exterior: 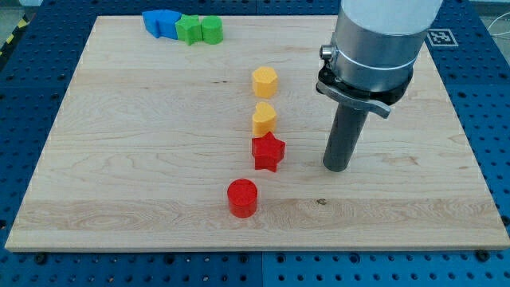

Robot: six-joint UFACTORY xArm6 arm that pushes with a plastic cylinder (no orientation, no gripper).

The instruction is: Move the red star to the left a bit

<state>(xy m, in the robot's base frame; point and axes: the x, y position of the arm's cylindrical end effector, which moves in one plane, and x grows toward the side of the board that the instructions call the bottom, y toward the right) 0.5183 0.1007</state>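
Observation:
The red star (268, 151) lies on the wooden board (119, 159) near the middle. My tip (337, 167) rests on the board to the star's right, a clear gap away from it. A yellow heart-like block (264, 119) touches the star's top edge. A yellow hexagon block (264, 81) sits above that. A red cylinder (242, 198) stands below and a little left of the star.
At the view's top left, two blue blocks (160, 22) and two green blocks (199, 29) lie in a row near the board's top edge. The arm's grey body (378, 44) hangs over the top right of the board.

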